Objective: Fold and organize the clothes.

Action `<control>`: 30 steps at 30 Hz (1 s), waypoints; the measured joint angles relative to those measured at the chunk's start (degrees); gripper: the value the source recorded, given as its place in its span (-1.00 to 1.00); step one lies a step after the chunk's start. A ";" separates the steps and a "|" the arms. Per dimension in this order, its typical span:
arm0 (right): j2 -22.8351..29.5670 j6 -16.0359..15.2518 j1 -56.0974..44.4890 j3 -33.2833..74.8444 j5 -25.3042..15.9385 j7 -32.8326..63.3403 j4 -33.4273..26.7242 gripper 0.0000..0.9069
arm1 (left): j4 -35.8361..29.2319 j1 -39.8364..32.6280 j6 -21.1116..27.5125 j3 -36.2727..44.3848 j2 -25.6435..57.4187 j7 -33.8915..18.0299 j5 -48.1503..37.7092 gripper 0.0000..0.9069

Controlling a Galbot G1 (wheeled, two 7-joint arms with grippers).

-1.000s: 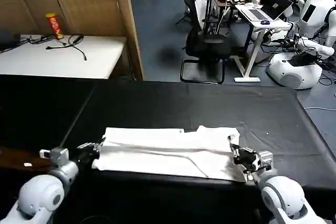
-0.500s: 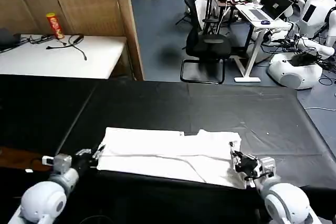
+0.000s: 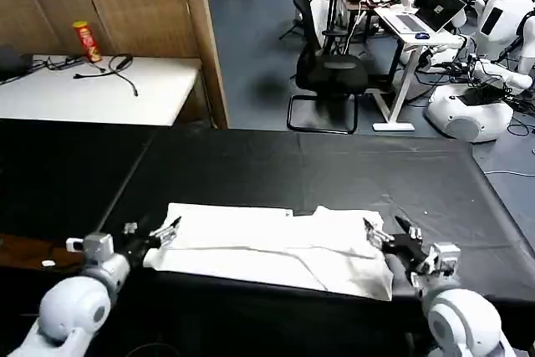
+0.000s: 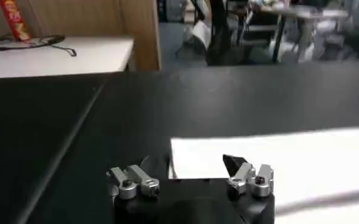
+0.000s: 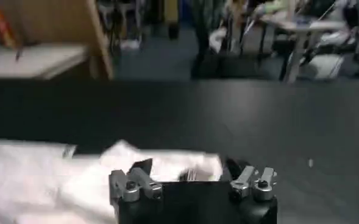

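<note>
White cotton T-shirt (image 3: 272, 244) lies folded into a long flat band on the black table covering (image 3: 334, 173), close to the covering's near edge, with its plain side showing. At the shirt's left end sits the left gripper (image 3: 155, 234), fingers spread apart and holding nothing, one finger over the shirt's corner. At the shirt's right end sits the right gripper (image 3: 393, 234), fingers likewise spread apart and empty, straddling that edge of the cloth. Beyond the covering, far from the shirt, a red can (image 3: 86, 40) stands on a white side table (image 3: 100, 89)
</note>
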 joint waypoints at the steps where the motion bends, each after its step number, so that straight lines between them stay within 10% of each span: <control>1: 0.32 -0.03 0.93 -0.64 -0.04 0.15 -1.08 0.94 | 1.00 -1.13 0.10 0.36 -0.32 -0.08 -0.33 0.94; 15: 3.20 -0.36 6.17 -3.37 0.47 3.77 -10.00 0.94 | 11.52 -8.90 0.61 2.87 -2.79 2.19 -2.15 0.91; 17: 3.49 -0.59 6.33 -3.47 0.46 3.80 -10.59 0.57 | 12.03 -9.13 0.48 3.12 -2.80 2.44 -2.14 0.53; 18: 3.70 -0.64 6.37 -3.50 0.44 3.81 -10.72 0.27 | 12.32 -9.30 0.42 3.30 -2.81 2.45 -2.01 -0.25; 19: 3.90 -0.73 6.37 -3.53 0.41 3.82 -10.76 0.08 | 12.54 -9.44 0.40 3.50 -2.85 2.34 -1.75 -0.51; 23: 4.49 -0.64 6.25 -3.51 -0.01 3.83 -11.14 -0.83 | 13.48 -9.88 0.27 3.72 -3.42 0.87 -1.58 -0.78; 30: 5.75 0.98 5.58 -3.78 -2.12 3.05 -11.26 -0.98 | 14.27 -9.69 -0.46 3.88 -3.86 1.02 -0.37 -1.00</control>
